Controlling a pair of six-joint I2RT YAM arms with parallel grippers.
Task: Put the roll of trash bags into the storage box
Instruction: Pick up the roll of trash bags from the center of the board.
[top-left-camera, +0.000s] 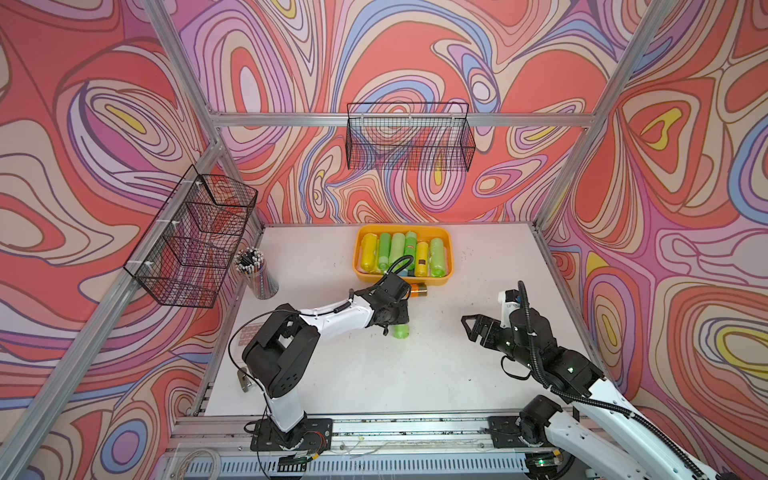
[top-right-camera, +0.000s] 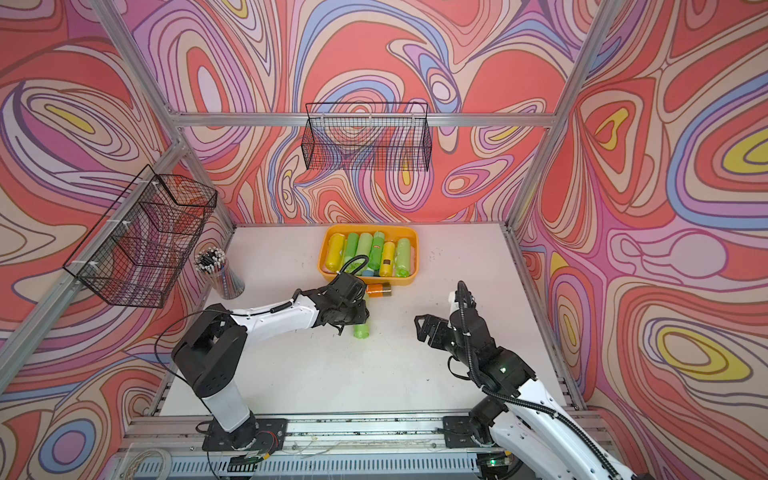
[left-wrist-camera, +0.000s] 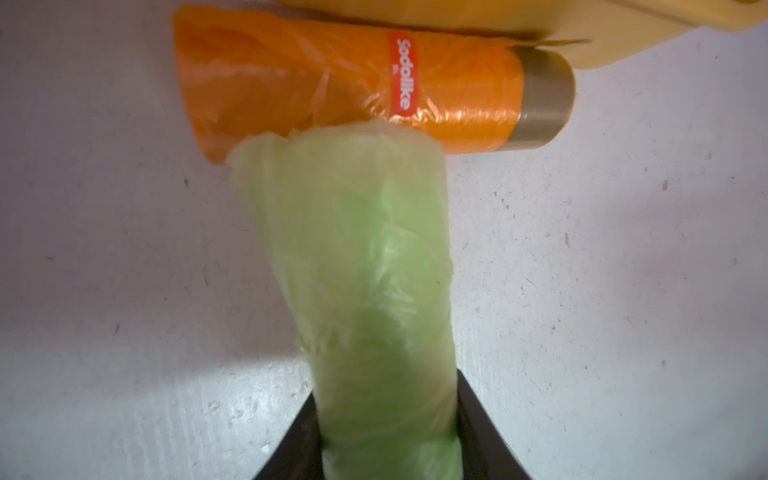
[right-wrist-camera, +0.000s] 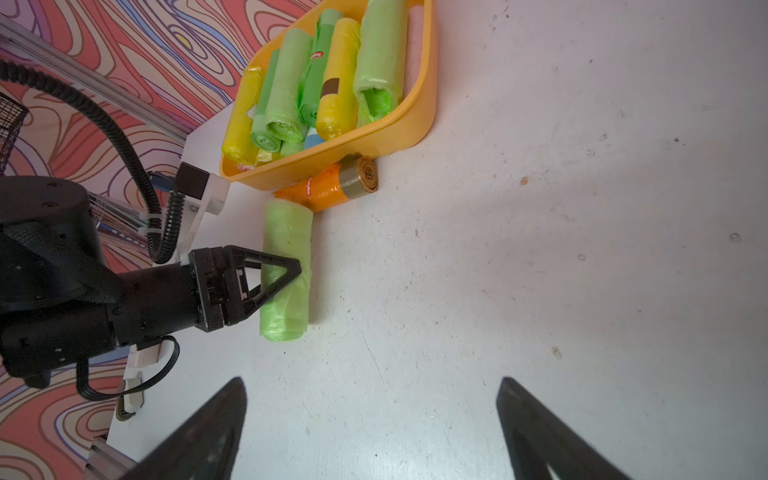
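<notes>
The left end effector (left-wrist-camera: 386, 444) was closed on the middle of a pale green cylindrical roll of thin plastic trash bags (right-wrist-camera: 286, 232); in the left wrist view the black jaws stood against both sides of the roll with no gap visible, so I judged it as gripped. The roll was not lifted yet. It lay on the white table (top-left-camera: 332, 374), just in front of the shallow orange-yellow plastic storage box (right-wrist-camera: 382, 137), and its far end touched, or nearly touched, an orange roll of bags with a brown cardboard core (left-wrist-camera: 332, 83), which lay against the front wall of the box.

The box already held a row of several green and yellow rolls (top-left-camera: 399, 253), so a big part of the work seemed done. Two rolls remained outside, the green one and the orange one. For the green roll, the grasp looked made, and the lift, the carry over the rim and the release were left.

The left arm reached forward from its base with the elbow bent and the wrist turned down to the table. The right arm was folded over the right part of the table, and the right end effector (top-left-camera: 471, 328) had its jaws wide apart, holding nothing, well apart from both rolls
</notes>
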